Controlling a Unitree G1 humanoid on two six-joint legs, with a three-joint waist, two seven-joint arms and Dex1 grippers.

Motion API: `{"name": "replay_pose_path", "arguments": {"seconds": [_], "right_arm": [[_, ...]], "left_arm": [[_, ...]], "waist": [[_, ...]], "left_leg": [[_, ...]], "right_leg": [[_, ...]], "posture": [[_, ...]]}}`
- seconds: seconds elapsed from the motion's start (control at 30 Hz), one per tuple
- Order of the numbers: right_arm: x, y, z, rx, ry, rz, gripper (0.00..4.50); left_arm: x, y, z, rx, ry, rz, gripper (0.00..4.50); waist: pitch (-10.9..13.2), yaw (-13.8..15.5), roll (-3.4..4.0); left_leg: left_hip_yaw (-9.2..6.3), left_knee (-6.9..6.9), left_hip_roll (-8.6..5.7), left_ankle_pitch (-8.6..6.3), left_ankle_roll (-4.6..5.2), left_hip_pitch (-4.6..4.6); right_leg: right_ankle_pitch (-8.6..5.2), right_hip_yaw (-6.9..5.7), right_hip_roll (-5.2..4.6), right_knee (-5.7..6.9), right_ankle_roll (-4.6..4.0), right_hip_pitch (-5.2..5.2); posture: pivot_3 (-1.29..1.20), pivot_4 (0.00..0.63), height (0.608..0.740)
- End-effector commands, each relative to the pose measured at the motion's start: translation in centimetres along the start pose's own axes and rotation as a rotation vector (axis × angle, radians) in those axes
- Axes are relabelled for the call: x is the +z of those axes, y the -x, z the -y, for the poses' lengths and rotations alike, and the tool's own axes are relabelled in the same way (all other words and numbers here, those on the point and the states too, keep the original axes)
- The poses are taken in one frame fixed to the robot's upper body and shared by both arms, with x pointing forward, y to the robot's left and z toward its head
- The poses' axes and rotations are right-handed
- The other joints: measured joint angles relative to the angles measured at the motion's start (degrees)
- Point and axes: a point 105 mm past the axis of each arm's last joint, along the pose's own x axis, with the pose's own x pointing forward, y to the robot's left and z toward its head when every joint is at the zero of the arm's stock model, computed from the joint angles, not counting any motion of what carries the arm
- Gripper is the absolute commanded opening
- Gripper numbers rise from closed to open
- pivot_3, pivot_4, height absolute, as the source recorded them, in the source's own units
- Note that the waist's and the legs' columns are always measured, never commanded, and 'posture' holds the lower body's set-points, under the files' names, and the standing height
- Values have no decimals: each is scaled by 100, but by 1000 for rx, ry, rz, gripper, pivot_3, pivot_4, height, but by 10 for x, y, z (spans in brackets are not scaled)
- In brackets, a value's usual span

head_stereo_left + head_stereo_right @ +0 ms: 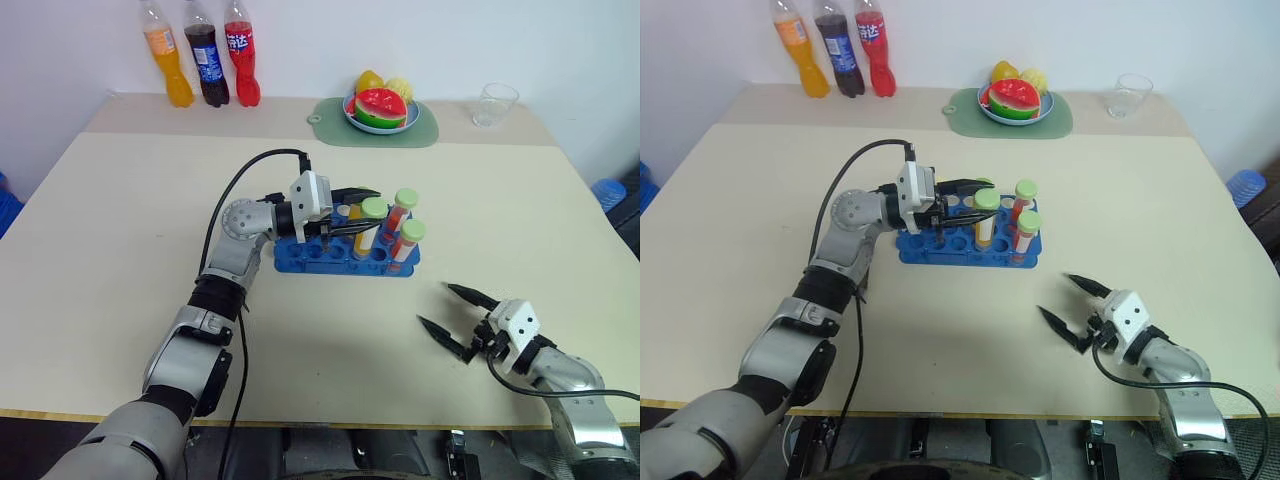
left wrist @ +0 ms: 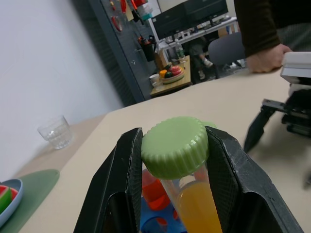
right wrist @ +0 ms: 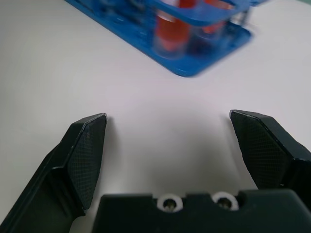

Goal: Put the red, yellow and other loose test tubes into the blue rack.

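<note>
- Over the middle of the table (image 1: 120,230), my left gripper (image 1: 362,211) reaches level across the blue rack (image 1: 345,256), its fingers closed on the green cap of the yellow test tube (image 1: 367,228).
- From my left wrist view, both pads press the ribbed cap from opposite sides, and the orange-yellow liquid hangs below them over the rack's holes; I cannot tell whether the tube's foot is already seated in a hole.
- Two red test tubes (image 1: 404,228) with green caps stand upright in the rack just beside the one I hold.
- My right gripper (image 1: 455,317) hovers low over bare table, near the rack's front corner but apart from it, fingers spread wide and holding nothing.
- I see no loose tube lying on the table in my head views, so I judge the task is close to done once this tube is set down.
- I expect the tube to be light but top-heavy in this hold, with a smooth, stiff, clear wall that would slip or crack if squeezed hard.
- The ribbed cap is the best place to take it: it gives grip and keeps my pads off the slick wall.
- Lowering it tilted could catch the rack's edge or knock the neighbouring red tubes, so I should keep it upright.
</note>
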Motion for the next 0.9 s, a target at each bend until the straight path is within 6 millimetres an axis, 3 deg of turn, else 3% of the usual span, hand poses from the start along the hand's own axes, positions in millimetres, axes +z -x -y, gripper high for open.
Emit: {"name": "replay_pose_path", "arguments": {"seconds": [0.03,0.27,0.53,0.9], "right_arm": [[32,-6,0,-12,28,102,4500],[72,-12,3,-15,50,162,4500],[121,0,-5,20,61,179,4500],[143,-19,-13,22,46,168,4500]], "left_arm": [[-11,2,5,-17,13,-53,1347],[-17,7,2,4,10,-85,1347],[-21,8,0,13,12,-104,1347],[-13,13,12,-37,39,-81,1347]], "waist": [[0,10,0],[0,15,0],[-1,13,1],[-1,4,1]], "left_leg": [[0,0,0,0,0,0],[0,1,0,0,0,-1],[-2,0,2,-1,1,-1],[0,-1,8,-2,2,-3]], "right_leg": [[0,0,0,0,0,0],[0,0,-1,-1,-1,0],[0,0,1,0,0,0],[-1,0,3,-1,-3,-4]], "posture": [[0,150,740],[0,150,740],[0,150,740],[0,150,740]]}}
